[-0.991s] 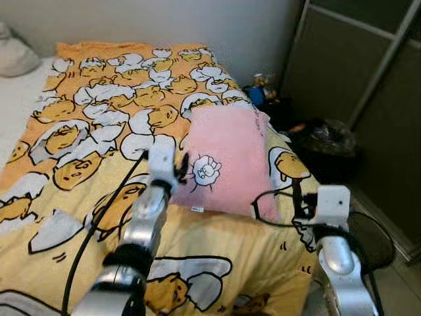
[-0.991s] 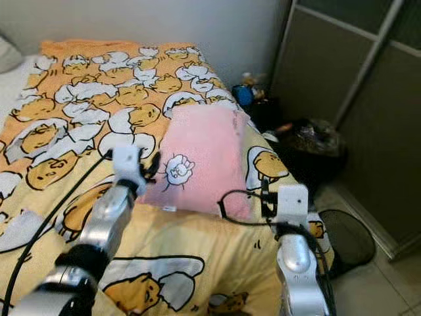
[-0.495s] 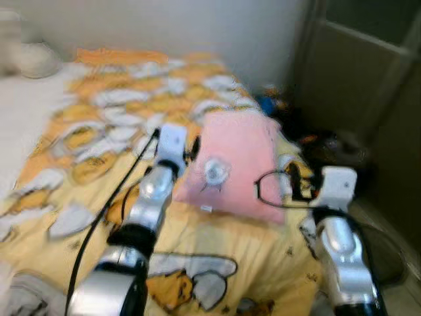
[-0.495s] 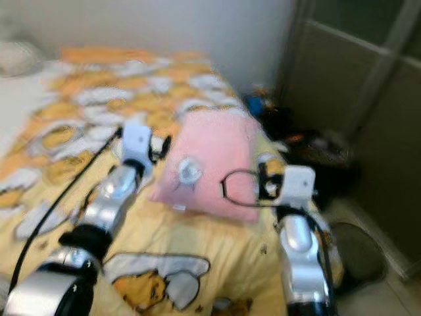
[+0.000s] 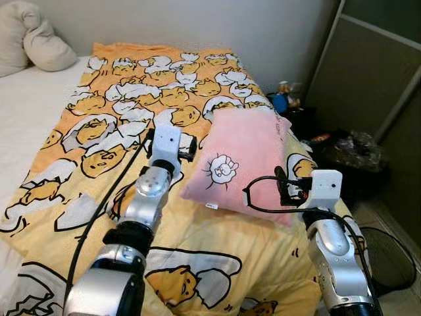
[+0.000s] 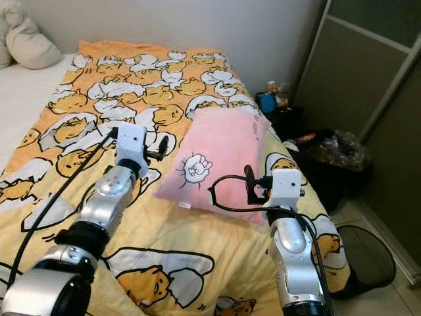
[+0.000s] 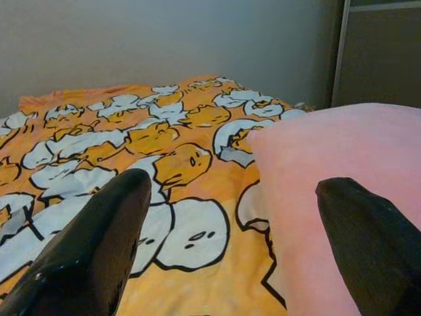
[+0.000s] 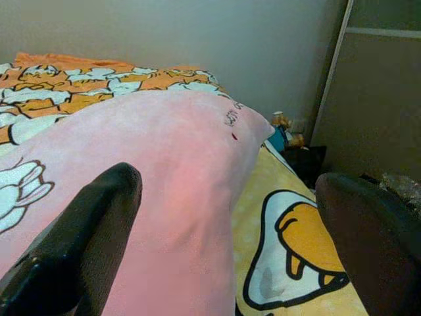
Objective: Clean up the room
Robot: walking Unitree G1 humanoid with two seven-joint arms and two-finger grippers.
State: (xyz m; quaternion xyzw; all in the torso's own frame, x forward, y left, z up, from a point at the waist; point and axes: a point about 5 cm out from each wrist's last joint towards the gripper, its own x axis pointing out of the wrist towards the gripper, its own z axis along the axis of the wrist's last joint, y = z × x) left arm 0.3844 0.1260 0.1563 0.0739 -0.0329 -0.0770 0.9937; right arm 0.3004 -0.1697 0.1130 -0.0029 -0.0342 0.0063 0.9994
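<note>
Blanket (image 5: 99, 138): orange-yellow, printed with white-and-yellow cartoon eggs outlined in black.
Pillow (image 5: 240, 161): pink, with a small white cartoon figure drawn in black.
Cushion (image 5: 36, 46): beige.
Sheet (image 5: 23, 108): white.
Wall (image 5: 217, 23): pale grey.
Wardrobe doors (image 5: 375, 72): dark grey-green, light frame.

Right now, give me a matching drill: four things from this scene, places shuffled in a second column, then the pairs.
Things:
1. pink pillow
2. beige pillow
3. left gripper
4. black bag

Places:
A. on the floor by the sliding door, off the bed's right side
B. at the pink pillow's left edge, fingers open
C. on the white sheet at the bed's far left corner
D. on the patterned blanket, between the two grippers

Pairs: 1-D, 2-C, 3-B, 4-A. The right gripper sits at the pink pillow's near right edge, also open.
</note>
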